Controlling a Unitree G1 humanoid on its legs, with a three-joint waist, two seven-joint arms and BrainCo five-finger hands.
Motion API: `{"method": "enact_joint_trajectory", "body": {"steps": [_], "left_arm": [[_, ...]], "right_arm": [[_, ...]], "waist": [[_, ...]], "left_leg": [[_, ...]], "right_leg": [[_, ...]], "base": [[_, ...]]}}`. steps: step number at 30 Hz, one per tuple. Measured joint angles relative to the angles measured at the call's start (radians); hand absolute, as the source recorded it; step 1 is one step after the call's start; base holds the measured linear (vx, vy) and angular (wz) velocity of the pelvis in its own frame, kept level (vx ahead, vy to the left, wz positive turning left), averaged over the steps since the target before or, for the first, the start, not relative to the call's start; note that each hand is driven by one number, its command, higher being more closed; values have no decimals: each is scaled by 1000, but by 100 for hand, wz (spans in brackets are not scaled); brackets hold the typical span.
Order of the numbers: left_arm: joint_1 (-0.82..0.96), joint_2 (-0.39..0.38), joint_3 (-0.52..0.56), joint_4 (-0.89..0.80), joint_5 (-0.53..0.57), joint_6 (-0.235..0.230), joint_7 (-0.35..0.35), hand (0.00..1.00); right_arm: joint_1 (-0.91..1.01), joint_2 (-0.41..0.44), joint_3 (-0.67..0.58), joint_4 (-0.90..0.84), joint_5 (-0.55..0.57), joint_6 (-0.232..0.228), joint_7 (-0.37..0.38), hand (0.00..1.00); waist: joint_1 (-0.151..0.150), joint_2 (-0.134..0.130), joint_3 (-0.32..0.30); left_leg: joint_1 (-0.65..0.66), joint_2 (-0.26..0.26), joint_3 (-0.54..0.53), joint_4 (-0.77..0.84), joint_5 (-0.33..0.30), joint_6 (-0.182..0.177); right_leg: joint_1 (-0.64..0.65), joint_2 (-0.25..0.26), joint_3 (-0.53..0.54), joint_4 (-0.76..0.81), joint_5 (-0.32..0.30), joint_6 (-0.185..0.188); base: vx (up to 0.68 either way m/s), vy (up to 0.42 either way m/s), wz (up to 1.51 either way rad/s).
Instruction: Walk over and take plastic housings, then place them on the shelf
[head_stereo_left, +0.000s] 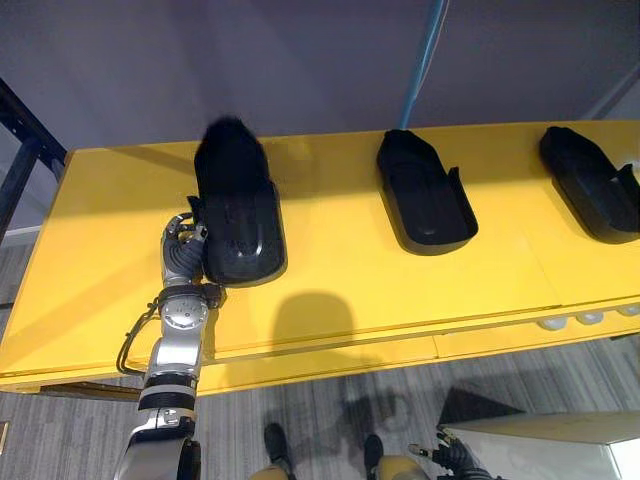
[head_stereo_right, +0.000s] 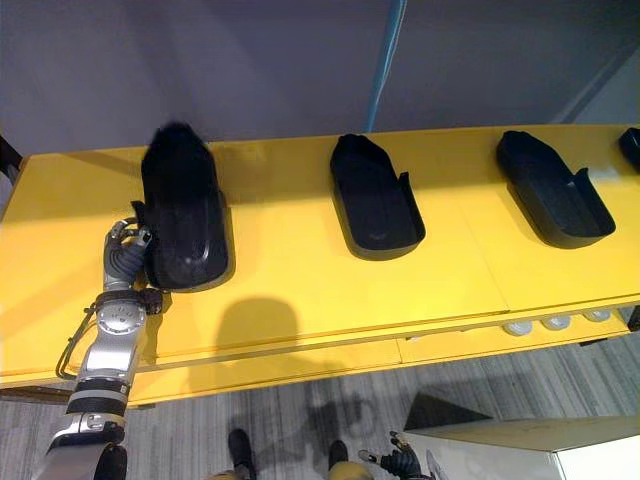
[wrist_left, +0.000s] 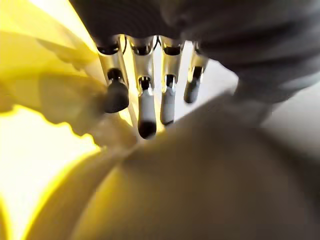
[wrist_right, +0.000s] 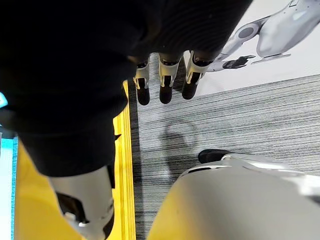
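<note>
Black plastic housings lie in a row on the yellow shelf (head_stereo_left: 400, 290). The left housing (head_stereo_left: 238, 215) is still held by my left hand with its open side up, its far end blurred. My left hand (head_stereo_left: 183, 252) is at that housing's near left corner, fingers (wrist_left: 146, 107) curled over its side wall. A middle housing (head_stereo_left: 425, 195) and a right housing (head_stereo_left: 592, 185) lie untouched further along. My right hand (wrist_right: 165, 80) hangs low over the floor, fingers straight, holding nothing; it also shows at the bottom of the left eye view, right hand (head_stereo_left: 450, 460).
A grey wall and a blue pole (head_stereo_left: 425, 60) stand behind the shelf. A dark frame (head_stereo_left: 25, 150) rises at the left end. A white box (head_stereo_left: 560, 445) sits on the grey floor at lower right. Another housing's edge (head_stereo_right: 632, 145) shows far right.
</note>
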Motion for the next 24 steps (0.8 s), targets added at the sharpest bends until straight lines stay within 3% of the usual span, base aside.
{"method": "enact_joint_trajectory", "body": {"steps": [9, 10, 14, 15, 16, 17, 18, 20, 24], "left_arm": [[-12, 6, 59, 14, 5, 34, 7, 0], [60, -43, 54, -196, 5, 53, 22, 0], [75, -48, 50, -226, 5, 40, 32, 0], [90, -56, 41, -274, 4, 51, 35, 0], [150, -82, 1, -463, 5, 57, 44, 0], [182, -92, -32, -561, 6, 42, 46, 0], [240, -103, -144, -767, 12, -47, 30, 0], [247, -116, -250, -855, 28, -126, 5, 0], [281, -185, -320, -863, 27, -159, -37, 0]], "right_arm": [[-5, 10, 0, 14, -1, 0, 4, 0], [-6, 11, 0, 13, 0, 1, 5, 0], [-6, 11, 0, 14, 0, 0, 5, 0], [-6, 10, 0, 15, 0, 0, 5, 0], [-4, 11, 1, 23, 0, 0, 5, 0], [-3, 11, 0, 28, 0, 0, 5, 0], [1, 9, -1, 44, 0, 0, 5, 0], [1, 4, 1, 52, -3, 0, 6, 0], [2, -9, 12, 60, -14, -1, 7, 0]], "waist": [[7, -21, -3], [12, -25, -5], [15, -24, -6], [14, -25, -7], [17, -28, -9], [21, -29, -10], [35, -28, -12], [39, -22, -28], [23, 4, -71]], "left_leg": [[22, 0, 3, -1, -2, -3], [24, -2, -2, -1, -2, -3], [29, -2, -10, -1, -2, -3], [28, -2, -11, -1, -2, -3], [25, -4, -11, -1, -2, -3], [24, -4, -11, -1, -3, -3], [23, -5, -11, -1, -3, -4], [23, -5, -16, -1, -3, -4], [27, -3, -10, -3, -4, -4]], "right_leg": [[30, 1, 4, -17, 3, 3], [32, 0, 1, -20, 3, 3], [45, 0, -4, -23, 3, 3], [45, 0, -1, -23, 3, 3], [43, -1, -2, -24, 3, 3], [42, -1, -1, -24, 3, 3], [42, -2, 1, -24, 3, 3], [45, -1, 1, -24, 3, 3], [45, 1, 8, -22, 3, 3]], "base": [[-10, 17, 1], [-52, 50, 3], [-18, 19, 5], [-9, 20, 4], [3, 25, 3], [13, 32, 4], [17, 26, 4], [3, 11, 3], [-30, 9, -4]]}}
